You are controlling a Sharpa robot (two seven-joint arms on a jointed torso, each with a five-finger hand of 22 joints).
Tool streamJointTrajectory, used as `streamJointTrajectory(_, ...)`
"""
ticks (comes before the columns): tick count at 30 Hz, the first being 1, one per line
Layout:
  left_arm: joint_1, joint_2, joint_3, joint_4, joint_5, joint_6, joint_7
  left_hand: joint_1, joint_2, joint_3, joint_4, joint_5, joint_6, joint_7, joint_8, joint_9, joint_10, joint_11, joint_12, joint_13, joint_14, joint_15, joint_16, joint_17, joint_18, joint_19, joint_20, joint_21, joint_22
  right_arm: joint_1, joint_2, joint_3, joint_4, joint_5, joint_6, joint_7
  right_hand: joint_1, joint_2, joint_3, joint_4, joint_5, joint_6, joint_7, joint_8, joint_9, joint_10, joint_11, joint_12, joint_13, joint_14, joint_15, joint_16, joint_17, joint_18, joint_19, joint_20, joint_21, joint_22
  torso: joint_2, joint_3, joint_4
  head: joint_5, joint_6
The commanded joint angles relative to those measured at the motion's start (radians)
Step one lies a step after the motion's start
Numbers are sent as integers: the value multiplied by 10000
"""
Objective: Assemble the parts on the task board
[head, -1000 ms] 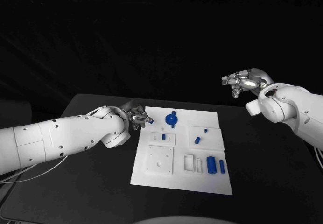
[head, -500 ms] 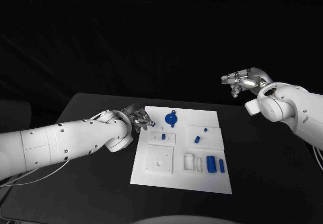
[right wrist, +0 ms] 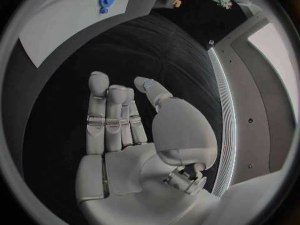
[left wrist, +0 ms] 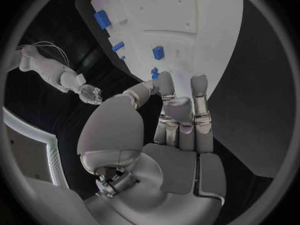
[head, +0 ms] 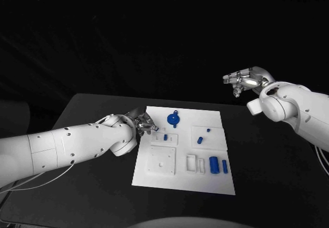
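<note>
The white task board (head: 159, 178) lies mid-table. On it are a round blue part (head: 174, 118), three small blue parts (head: 167, 137) (head: 200, 140) and two blue cylinders (head: 214, 164) (head: 225, 166). My left hand (head: 142, 121) hovers at the board's far left edge, beside the round part, fingertips holding a small blue part. The left wrist view shows that hand (left wrist: 178, 120) pointing over the board (left wrist: 187, 20), with a blue part (left wrist: 154, 73) just past its fingertips. My right hand (head: 246, 80) is raised beyond the board's far right corner, and its palm (right wrist: 119, 125) is bare.
White recessed blocks (head: 163, 161) (head: 196, 164) sit on the near half of the board. Black table (head: 89, 199) surrounds the board on all sides. My left forearm (head: 68, 145) crosses the table's left side.
My left arm has swung further in over the table, carrying its hand slightly nearer along the board's left edge. The right hand has stayed where it was, still raised.
</note>
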Motion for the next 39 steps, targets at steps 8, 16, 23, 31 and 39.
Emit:
streamJointTrajectory(8, -45, 178, 6, -204, 778, 481, -326, 109, 355, -1177, -103, 605, 1657, -984, -79, -520, 449, -68, 485, 56, 88, -9, 453, 332, 16, 51, 81, 79, 171, -4, 37, 7, -11, -38, 184, 56, -109, -7, 91, 46, 64, 67, -10, 12, -10, -40, -69, 66, -13, -21, -38, 18, -16, 150, 379, 57, -7, 13, 6, -1, 5, -29, -52)
streamJointTrajectory(16, -90, 295, 6, -297, 976, 575, -466, 99, 388, -1233, -136, 544, 1735, -1013, -24, -632, 452, -90, 604, 85, 104, -12, 595, 426, 38, 82, 93, 153, 188, -4, 50, 7, 0, -51, 279, 29, -76, -18, 189, 55, 107, 62, -3, 13, -9, -49, -67, 70, -17, -29, -38, 11, -25, 150, 377, 56, -3, 26, 8, -1, 3, -77, -91)
streamJointTrajectory(23, -121, 362, 5, -346, 727, 609, -541, 136, 401, -1341, -131, 426, 1798, -1040, 34, -684, 454, -106, 755, 139, 103, -7, 761, 520, 54, 60, 115, 241, 184, -4, 46, 7, 21, -56, 333, 27, -111, -36, 293, 102, 177, 58, -2, 11, -10, -55, -67, 75, -21, -32, -39, 23, -21, 151, 374, 58, 10, 55, 15, -1, 0, -106, -122)
streamJointTrajectory(31, -131, 400, 5, -407, 390, 630, -599, 153, 404, -1418, -87, 356, 1858, -1066, 57, -708, 456, -117, 850, 172, 108, 0, 861, 591, 65, 51, 136, 284, 183, -5, 42, 7, 14, -58, 364, 16, -117, -53, 331, 123, 228, 57, -1, 11, -10, -60, -68, 76, -22, -42, -38, 10, -31, 150, 370, 58, -8, 61, 12, -2, 4, -120, -134)
streamJointTrajectory(39, -137, 453, 5, -496, 138, 664, -619, 174, 417, -1538, -1, 256, 1974, -1111, 124, -719, 458, -134, 1014, 266, 122, 6, 1025, 751, 97, 43, 182, 340, 181, -6, 65, 7, -10, -60, 399, 9, -125, -73, 360, 150, 268, 58, -1, 11, -10, -66, -68, 75, -25, -44, -37, 9, -33, 149, 370, 58, -1, 75, 16, -5, 5, -124, -142)
